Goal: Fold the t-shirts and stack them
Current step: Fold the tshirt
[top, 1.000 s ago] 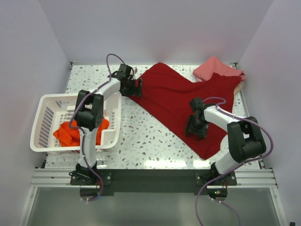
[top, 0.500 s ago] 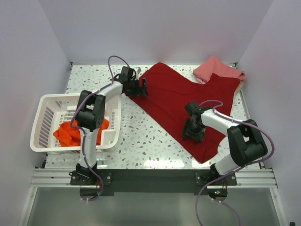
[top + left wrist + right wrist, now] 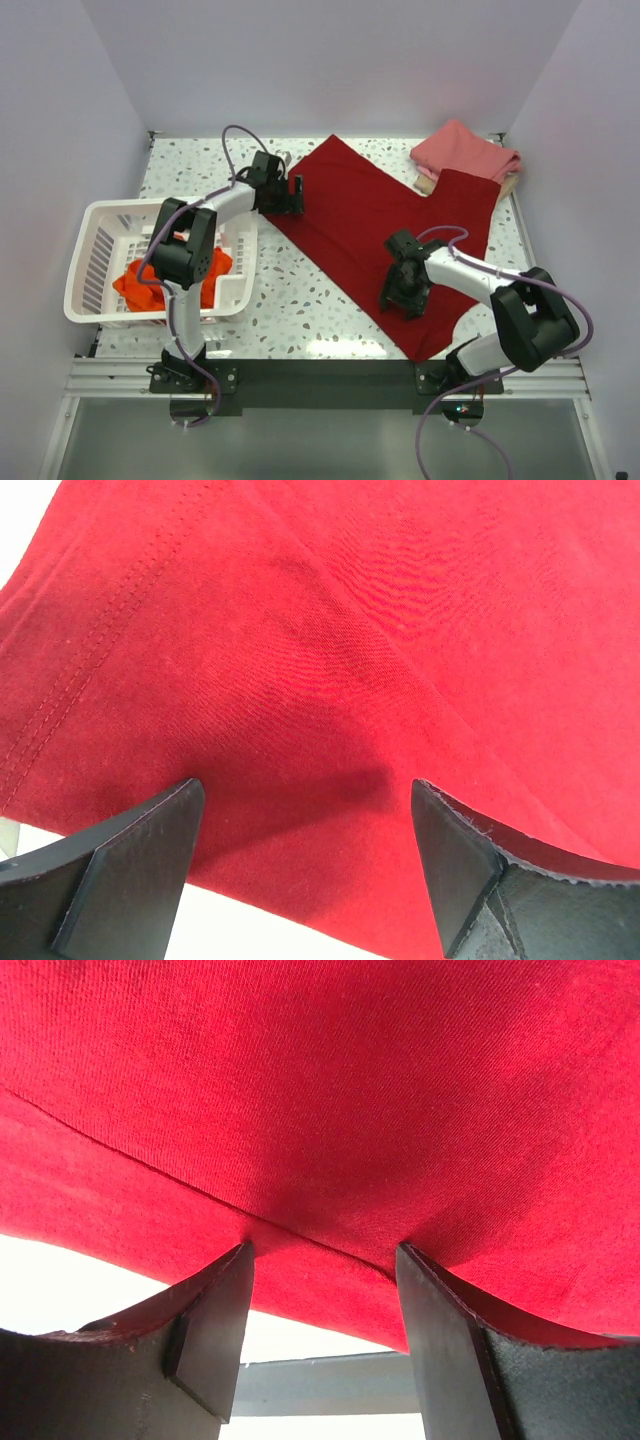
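The large dark crimson t-shirt (image 3: 380, 215) lies spread flat across the middle and right of the table. My left gripper (image 3: 294, 193) is at its left edge, open, its fingertips set wide apart over the cloth (image 3: 330, 680); in the left wrist view the left gripper (image 3: 305, 815) has only flat fabric between its fingers. My right gripper (image 3: 401, 292) presses on the shirt's near left hem, open, its tips denting the cloth (image 3: 330, 1110). A folded pink t-shirt (image 3: 466, 152) sits on a tan one (image 3: 426, 186) at the back right. The orange-red t-shirt (image 3: 148, 285) lies in the basket.
The white slotted basket (image 3: 95, 235) stands at the left, close beside my left arm. Side walls close in the table. A metal rail (image 3: 320, 375) runs along the near edge, where the crimson shirt's bottom corner (image 3: 420, 352) nearly reaches.
My right gripper has moved toward the near left, and the crimson shirt has slid with it, off the pink stack. My left gripper shifted slightly. Neither gripper's jaws changed.
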You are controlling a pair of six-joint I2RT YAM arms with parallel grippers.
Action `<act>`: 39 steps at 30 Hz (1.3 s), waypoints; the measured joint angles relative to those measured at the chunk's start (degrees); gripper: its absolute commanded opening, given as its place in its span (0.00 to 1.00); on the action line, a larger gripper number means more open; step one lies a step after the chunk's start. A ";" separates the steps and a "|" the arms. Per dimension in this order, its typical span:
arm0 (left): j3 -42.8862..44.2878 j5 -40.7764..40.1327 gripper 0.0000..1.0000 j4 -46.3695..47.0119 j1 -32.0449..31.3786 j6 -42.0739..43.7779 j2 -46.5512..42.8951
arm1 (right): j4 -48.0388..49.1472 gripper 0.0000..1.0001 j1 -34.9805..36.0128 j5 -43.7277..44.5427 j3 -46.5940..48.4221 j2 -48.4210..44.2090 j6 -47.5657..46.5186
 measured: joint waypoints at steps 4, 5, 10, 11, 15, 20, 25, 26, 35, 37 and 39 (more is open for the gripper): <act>-0.02 -1.62 0.90 -0.79 -0.20 0.00 -0.17 | -0.07 0.63 1.95 -1.51 -0.96 -1.33 2.10; 0.26 -1.86 0.90 -1.31 -0.24 0.00 -0.17 | -0.20 0.63 2.12 -1.75 -0.92 -1.38 2.38; 3.52 -2.51 0.90 -6.01 -0.20 -0.02 -0.02 | -7.50 0.79 2.45 -0.39 4.26 -1.40 2.40; 4.59 -2.51 0.90 -6.47 -0.20 -0.09 0.07 | -9.03 0.82 2.45 0.57 6.54 -1.40 2.29; 9.64 -1.79 0.90 -6.82 -0.22 -0.87 0.20 | -12.46 0.83 1.14 4.31 15.58 -1.40 0.90; 12.72 0.85 0.91 -4.74 -0.50 -1.60 0.52 | -12.41 0.82 -4.59 6.56 17.90 -1.31 -1.97; 16.26 4.28 0.91 -3.56 -1.22 -2.19 5.75 | -9.86 0.82 -11.45 8.35 17.62 -0.15 -5.33; 16.39 4.87 0.91 -3.21 -1.38 -2.21 6.86 | -9.16 0.82 -12.20 8.48 17.53 0.24 -5.81; 16.59 8.76 0.91 -0.90 -1.53 -2.47 11.21 | -2.12 0.82 -14.99 10.23 12.46 3.52 -7.32; 16.39 8.81 0.91 -0.42 -1.53 -2.49 11.23 | -0.94 0.82 -15.04 10.19 10.36 4.09 -7.08; 16.09 8.83 0.91 0.24 -1.53 -2.47 11.23 | -0.22 0.81 -15.04 9.81 8.79 4.94 -6.64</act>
